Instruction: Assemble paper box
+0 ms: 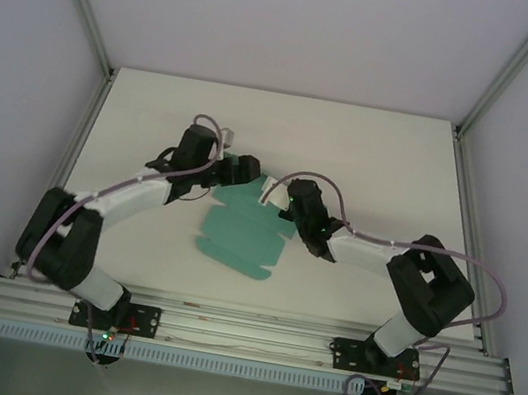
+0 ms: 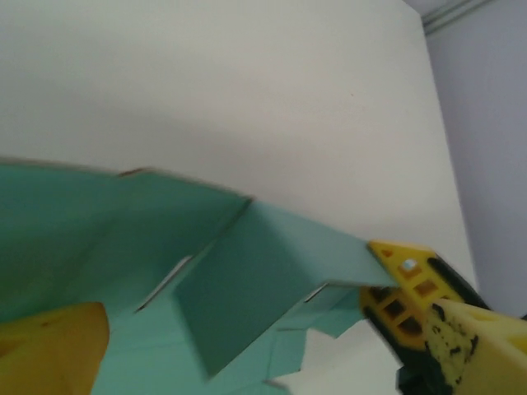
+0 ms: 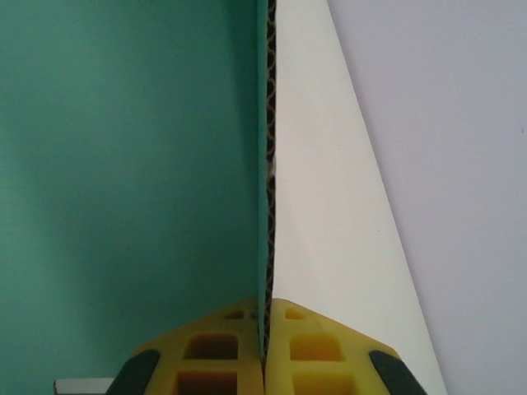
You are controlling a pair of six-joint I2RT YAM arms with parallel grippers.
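**Right hand [image 3: 265, 319] pinches the paper box [image 1: 242, 237]; left hand [image 2: 235, 288] spread wide**

The teal die-cut sheet lies flat mid-counter. The right hand is clamped on its raised, corrugated right edge. At the far-left corner the left hand's yellow fingers stand wide apart astride an upfolded flap, gripping nothing. The counter [image 1: 382, 157] is matte white, with pale wall panels in aluminium framing.

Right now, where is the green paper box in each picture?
Top external: the paper box lies mostly flat in the middle of the white table.
Left wrist: the paper box fills the lower left, with one flap raised.
Right wrist: the paper box fills the left half, its edge pinched by the right gripper.
Shared landmark: the white table beneath it.
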